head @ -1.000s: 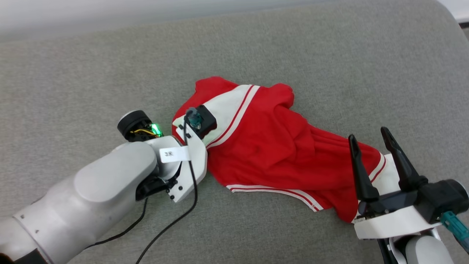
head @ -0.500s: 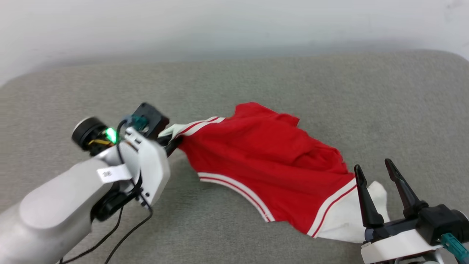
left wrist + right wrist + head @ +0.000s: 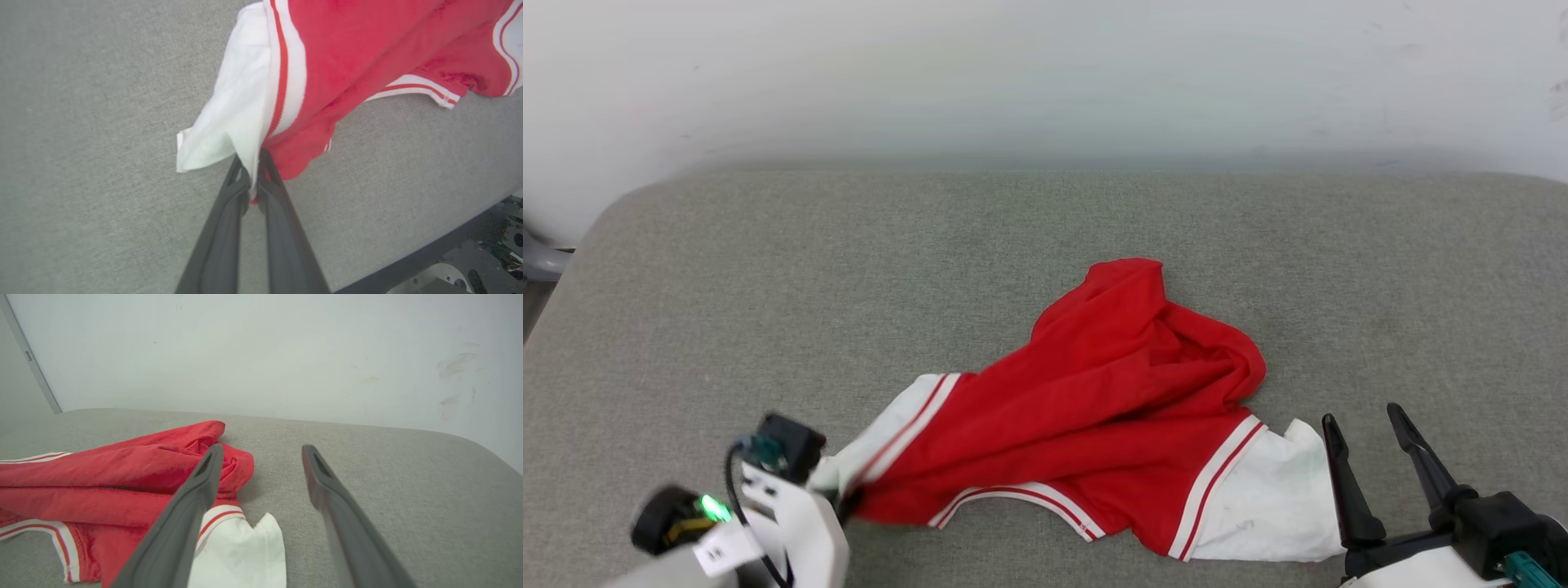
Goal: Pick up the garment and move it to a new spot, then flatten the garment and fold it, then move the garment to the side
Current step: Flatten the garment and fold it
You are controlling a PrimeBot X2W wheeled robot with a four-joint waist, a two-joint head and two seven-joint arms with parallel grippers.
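The garment is a red jersey with white sleeves and red-white striped trim, lying crumpled on the grey cushion. My left gripper sits at the lower left, shut on the white left sleeve. In the left wrist view the gripper pinches the sleeve's edge, and the garment stretches away from it. My right gripper stands open just right of the other white sleeve, holding nothing. From its wrist view the right gripper hovers over the cushion beside the garment.
A pale wall rises behind the cushion. The cushion's rounded left corner is by the wall. In the left wrist view the cushion's edge drops to a dark floor with robot parts.
The head camera has tilted up. My left gripper has pulled back toward the near left with the sleeve, dragging the garment along and stretching it out. The right gripper stays open.
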